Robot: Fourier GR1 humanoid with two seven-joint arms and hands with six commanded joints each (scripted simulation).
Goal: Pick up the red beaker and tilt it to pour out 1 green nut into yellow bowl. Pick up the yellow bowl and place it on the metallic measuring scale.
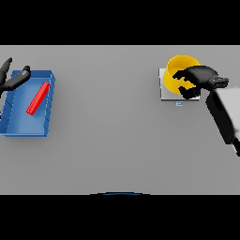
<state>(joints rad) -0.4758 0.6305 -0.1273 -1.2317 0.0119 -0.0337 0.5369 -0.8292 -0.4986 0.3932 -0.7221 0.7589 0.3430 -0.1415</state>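
Grey table [117,140] carries scale [162,86] and yellow bowl [180,63], gripped by curled right hand [199,77]; left hand [11,79] relaxed.

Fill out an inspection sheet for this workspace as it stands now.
Surface: grey table, flat.
Job's things: yellow bowl sits on the metallic scale; red beaker lies tilted in the blue tray; green nut not seen.
Clutter: nothing seen.
Robot hands: right robot hand curled on the bowl's rim; left robot hand open over the tray's far left corner.
Cables: nothing seen.
Surroundings: nothing seen.
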